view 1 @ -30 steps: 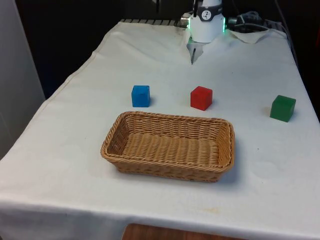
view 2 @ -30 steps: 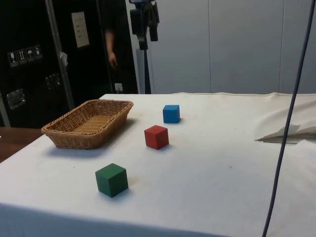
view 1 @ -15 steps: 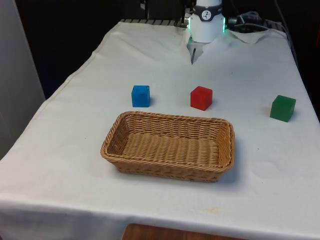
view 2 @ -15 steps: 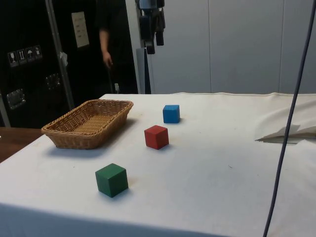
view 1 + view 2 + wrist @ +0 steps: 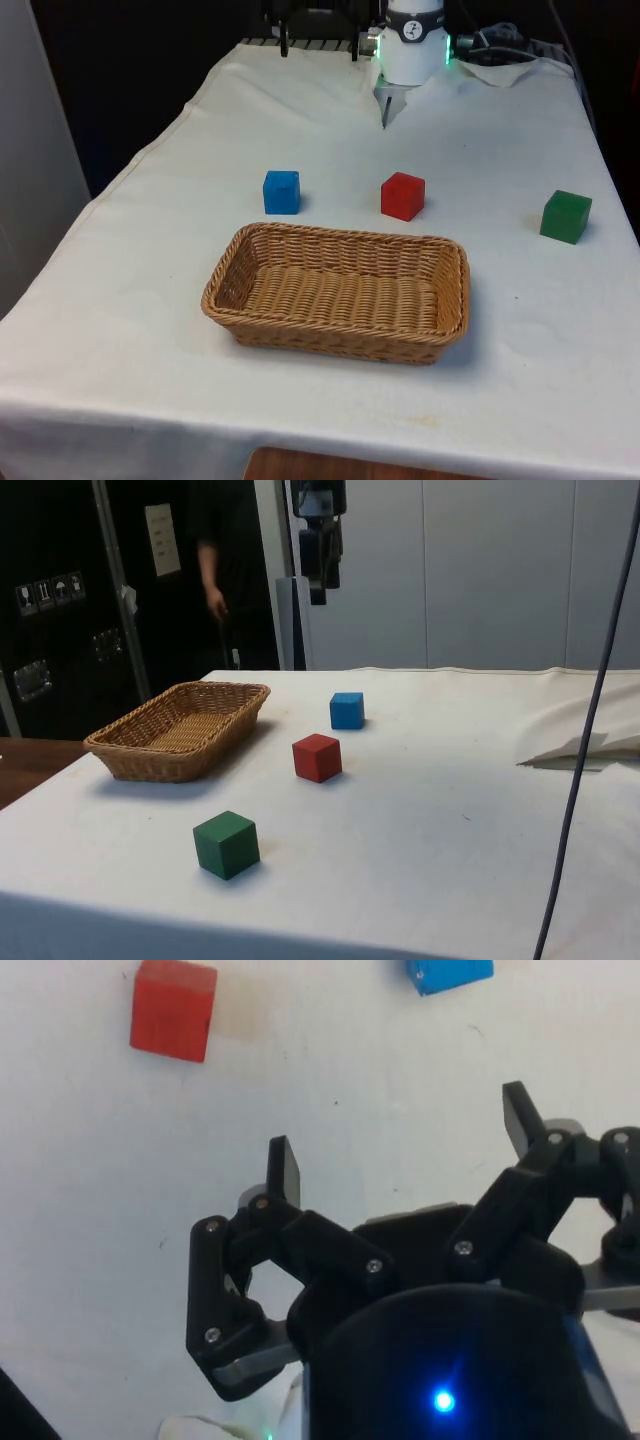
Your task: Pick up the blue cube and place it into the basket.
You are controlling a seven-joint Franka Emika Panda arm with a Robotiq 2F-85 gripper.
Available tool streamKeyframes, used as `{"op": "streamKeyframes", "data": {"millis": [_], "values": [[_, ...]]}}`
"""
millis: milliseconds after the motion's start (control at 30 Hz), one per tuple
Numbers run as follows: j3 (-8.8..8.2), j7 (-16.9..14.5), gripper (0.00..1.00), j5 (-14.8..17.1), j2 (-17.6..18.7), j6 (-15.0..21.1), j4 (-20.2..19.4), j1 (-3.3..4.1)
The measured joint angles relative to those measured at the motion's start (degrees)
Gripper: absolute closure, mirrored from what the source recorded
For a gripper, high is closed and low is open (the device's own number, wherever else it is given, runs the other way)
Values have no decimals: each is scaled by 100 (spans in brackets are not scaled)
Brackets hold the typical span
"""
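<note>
The blue cube [image 5: 281, 192] [image 5: 347, 710] [image 5: 450, 974] sits on the white cloth just behind the basket's far left corner. The woven basket [image 5: 330, 337] [image 5: 150, 765] lies empty in the middle of the table. My gripper [image 5: 320, 50] [image 5: 320, 592] [image 5: 400, 1145] hangs high in the air over the far end of the table, well behind and above the blue cube. Its fingers are spread wide, with only cloth showing between them.
A red cube [image 5: 403, 196] [image 5: 317, 757] [image 5: 173, 1008] sits to the front view's right of the blue one. A green cube [image 5: 566, 216] [image 5: 226, 844] stands near the right edge. A person [image 5: 215, 570] stands beyond the table. Bunched cloth [image 5: 580, 745] lies by the robot's base.
My gripper has come down and moved out over the table's far end, entering the front view from the top. The cubes and basket have not moved.
</note>
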Motion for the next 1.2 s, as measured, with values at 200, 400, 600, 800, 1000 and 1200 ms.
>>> {"op": "streamKeyframes", "data": {"millis": [200, 400, 600, 800, 1000, 1200], "values": [[-97, -264, 0, 143, 166, 218, -52, 0], [-212, -476, 0, 201, 281, 384, -92, -6], [-367, -693, 0, 223, 401, 539, -132, -11], [-510, -1003, 0, 384, 613, 762, -138, -23], [-602, -1215, 0, 516, 802, 968, -143, -40], [-665, -1329, 0, 596, 1020, 1180, -155, -52]]}}
